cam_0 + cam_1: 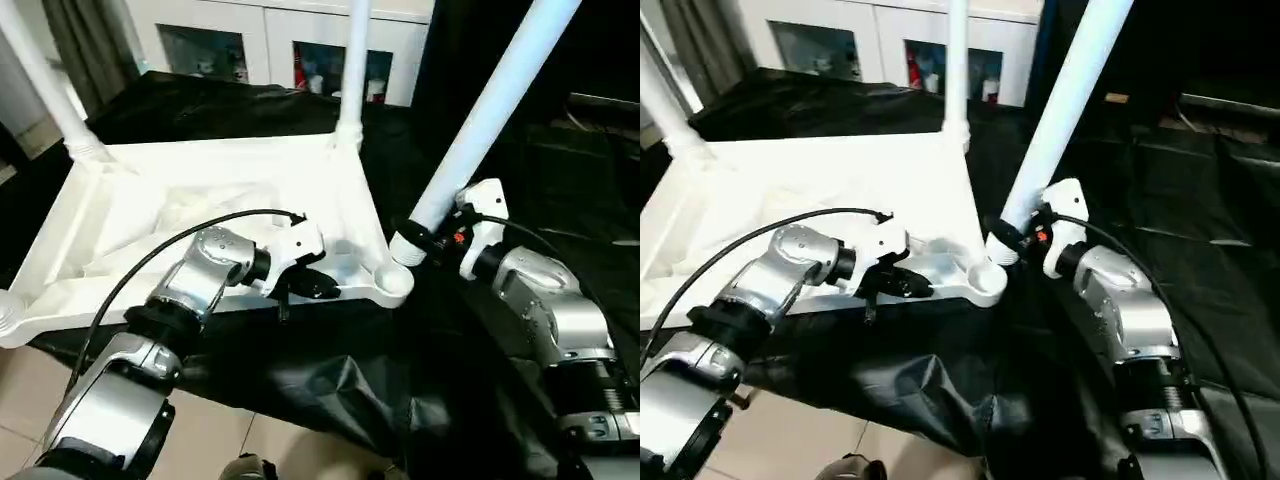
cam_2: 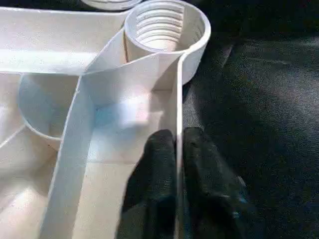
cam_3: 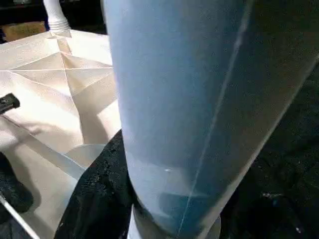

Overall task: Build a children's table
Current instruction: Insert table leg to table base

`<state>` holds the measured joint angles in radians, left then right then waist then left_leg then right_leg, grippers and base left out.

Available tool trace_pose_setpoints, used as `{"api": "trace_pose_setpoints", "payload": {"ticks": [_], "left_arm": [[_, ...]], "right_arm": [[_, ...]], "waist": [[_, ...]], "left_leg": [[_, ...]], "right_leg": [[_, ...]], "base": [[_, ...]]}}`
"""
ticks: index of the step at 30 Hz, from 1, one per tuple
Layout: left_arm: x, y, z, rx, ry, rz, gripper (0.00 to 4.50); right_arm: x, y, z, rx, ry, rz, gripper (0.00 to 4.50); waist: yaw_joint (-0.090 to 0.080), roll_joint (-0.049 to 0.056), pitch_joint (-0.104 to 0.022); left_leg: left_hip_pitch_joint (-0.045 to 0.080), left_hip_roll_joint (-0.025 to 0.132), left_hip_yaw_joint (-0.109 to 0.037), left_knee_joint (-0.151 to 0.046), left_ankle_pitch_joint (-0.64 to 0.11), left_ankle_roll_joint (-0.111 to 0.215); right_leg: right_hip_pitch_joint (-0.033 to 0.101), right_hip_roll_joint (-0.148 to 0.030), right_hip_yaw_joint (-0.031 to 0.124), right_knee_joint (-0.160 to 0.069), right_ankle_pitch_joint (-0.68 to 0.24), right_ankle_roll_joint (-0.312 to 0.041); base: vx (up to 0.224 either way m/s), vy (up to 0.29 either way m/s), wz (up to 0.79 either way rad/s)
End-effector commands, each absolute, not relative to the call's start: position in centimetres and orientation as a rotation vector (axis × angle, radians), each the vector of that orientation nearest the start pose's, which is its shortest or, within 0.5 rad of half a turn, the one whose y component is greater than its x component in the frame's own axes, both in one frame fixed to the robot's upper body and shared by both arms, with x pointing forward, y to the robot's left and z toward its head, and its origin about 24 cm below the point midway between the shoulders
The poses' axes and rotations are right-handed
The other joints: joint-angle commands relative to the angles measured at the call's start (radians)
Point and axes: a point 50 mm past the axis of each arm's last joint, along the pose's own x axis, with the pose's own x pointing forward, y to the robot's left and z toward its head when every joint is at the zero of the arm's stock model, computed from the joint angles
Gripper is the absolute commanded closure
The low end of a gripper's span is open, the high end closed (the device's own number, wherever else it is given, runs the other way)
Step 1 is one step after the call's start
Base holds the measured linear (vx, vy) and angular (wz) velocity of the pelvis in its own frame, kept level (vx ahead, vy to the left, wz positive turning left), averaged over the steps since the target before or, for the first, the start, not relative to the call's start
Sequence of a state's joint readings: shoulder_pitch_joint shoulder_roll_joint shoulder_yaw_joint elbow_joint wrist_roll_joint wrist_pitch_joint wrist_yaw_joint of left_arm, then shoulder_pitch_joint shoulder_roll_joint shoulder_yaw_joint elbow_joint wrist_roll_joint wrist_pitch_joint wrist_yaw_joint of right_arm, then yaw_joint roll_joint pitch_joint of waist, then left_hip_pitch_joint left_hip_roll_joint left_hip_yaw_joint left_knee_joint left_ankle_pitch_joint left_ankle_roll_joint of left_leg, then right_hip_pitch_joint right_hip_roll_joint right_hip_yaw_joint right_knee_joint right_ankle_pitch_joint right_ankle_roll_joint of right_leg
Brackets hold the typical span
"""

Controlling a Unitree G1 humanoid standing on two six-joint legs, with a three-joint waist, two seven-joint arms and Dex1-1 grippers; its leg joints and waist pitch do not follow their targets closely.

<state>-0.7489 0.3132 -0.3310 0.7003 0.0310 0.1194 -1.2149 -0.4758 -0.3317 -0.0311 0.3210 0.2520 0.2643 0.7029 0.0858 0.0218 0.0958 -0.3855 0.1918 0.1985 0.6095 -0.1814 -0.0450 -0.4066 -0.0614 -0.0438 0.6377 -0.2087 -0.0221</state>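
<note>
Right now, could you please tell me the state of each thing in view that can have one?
Table top: upside down on the black cloth, ribbed underside up.
Near right corner socket: empty, threads showing.
Far legs: standing in their sockets.
Fourth leg: tilted, its lower end just beside the empty socket, not in.
Left gripper: pinching the top's rim wall.
Right gripper: closed around the fourth leg.

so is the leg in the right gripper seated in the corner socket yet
Not yet: the leg leans tilted, its end beside the socket, whose threads lie bare and empty.
</note>
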Motion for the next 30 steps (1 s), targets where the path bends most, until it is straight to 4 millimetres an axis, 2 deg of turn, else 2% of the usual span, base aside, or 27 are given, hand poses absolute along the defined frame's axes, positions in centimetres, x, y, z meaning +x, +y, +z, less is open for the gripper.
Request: {"api": "trace_pose_setpoints", "payload": {"ticks": [1,3,10,12,18,24,26,28,30], "left_arm": [[33.7,11.1,7.6,0.447,0.427,-1.362,3.71],[33.8,11.1,7.6,0.444,0.422,-1.354,3.53],[33.8,11.3,7.3,0.399,0.436,-1.352,3.51],[33.8,11.5,7.0,0.419,0.458,-1.351,3.8],[33.7,11.6,6.4,0.47,0.499,-1.356,3.87],[34.0,11.0,6.6,0.438,0.467,-1.342,3.87],[34.0,11.0,6.8,0.422,0.458,-1.341,4.16],[34.1,11.0,6.8,0.412,0.452,-1.339,4.24],[34.2,11.0,7.0,0.353,0.426,-1.331,4.47]], "right_arm": [[32.8,-16.8,9.5,-0.014,0.119,0.715,2.63],[32.8,-16.8,9.6,-0.012,0.118,0.716,2.63],[32.9,-16.6,9.8,-0.013,0.113,0.719,2.63],[32.9,-16.6,9.8,-0.012,0.112,0.724,2.63],[32.8,-16.6,10.4,-0.019,0.114,0.754,2.63],[32.7,-16.6,10.8,-0.022,0.108,0.758,2.63],[32.5,-16.5,10.9,-0.022,0.112,0.774,2.63],[32.4,-16.4,10.9,-0.022,0.116,0.79,2.63],[31.5,-16.2,10.8,-0.057,0.208,0.896,2.63]], "waist": [[-0.001,-0.015,-0.093],[0.0,-0.014,-0.093],[0.001,-0.015,-0.095],[0.001,-0.014,-0.095],[0.001,-0.013,-0.092],[0.002,-0.015,-0.092],[0.002,-0.014,-0.092],[0.003,-0.015,-0.092],[0.003,-0.016,-0.089]], "left_leg": [[0.017,0.038,-0.02,-0.063,-0.075,0.068],[0.017,0.037,-0.019,-0.062,-0.073,0.07],[0.016,0.036,-0.019,-0.061,-0.071,0.069],[0.017,0.035,-0.019,-0.061,-0.068,0.072],[0.017,0.037,-0.02,-0.062,-0.074,0.073],[0.017,0.035,-0.019,-0.061,-0.079,0.064],[0.017,0.036,-0.02,-0.061,-0.077,0.065],[0.018,0.036,-0.02,-0.062,-0.077,0.07],[0.017,0.035,-0.02,-0.062,-0.081,0.072]], "right_leg": [[0.06,-0.081,0.047,-0.07,-0.022,-0.254],[0.059,-0.08,0.047,-0.07,-0.012,-0.256],[0.061,-0.08,0.047,-0.069,-0.009,-0.256],[0.06,-0.079,0.047,-0.069,-0.005,-0.254],[0.06,-0.08,0.047,-0.07,-0.011,-0.251],[0.061,-0.08,0.048,-0.071,-0.024,-0.252],[0.06,-0.08,0.047,-0.07,-0.02,-0.253],[0.061,-0.08,0.047,-0.07,-0.017,-0.252],[0.062,-0.077,0.047,-0.072,-0.02,-0.249]], "base": [[0.0,0.0,0.0],[0.0,0.0,0.0],[0.0,0.0,0.0],[0.0,0.0,0.0],[0.0,0.0,0.0],[0.0,0.0,0.0],[0.0,0.0,0.0],[0.0,0.0,0.0],[0.0,0.0,0.0]]}}
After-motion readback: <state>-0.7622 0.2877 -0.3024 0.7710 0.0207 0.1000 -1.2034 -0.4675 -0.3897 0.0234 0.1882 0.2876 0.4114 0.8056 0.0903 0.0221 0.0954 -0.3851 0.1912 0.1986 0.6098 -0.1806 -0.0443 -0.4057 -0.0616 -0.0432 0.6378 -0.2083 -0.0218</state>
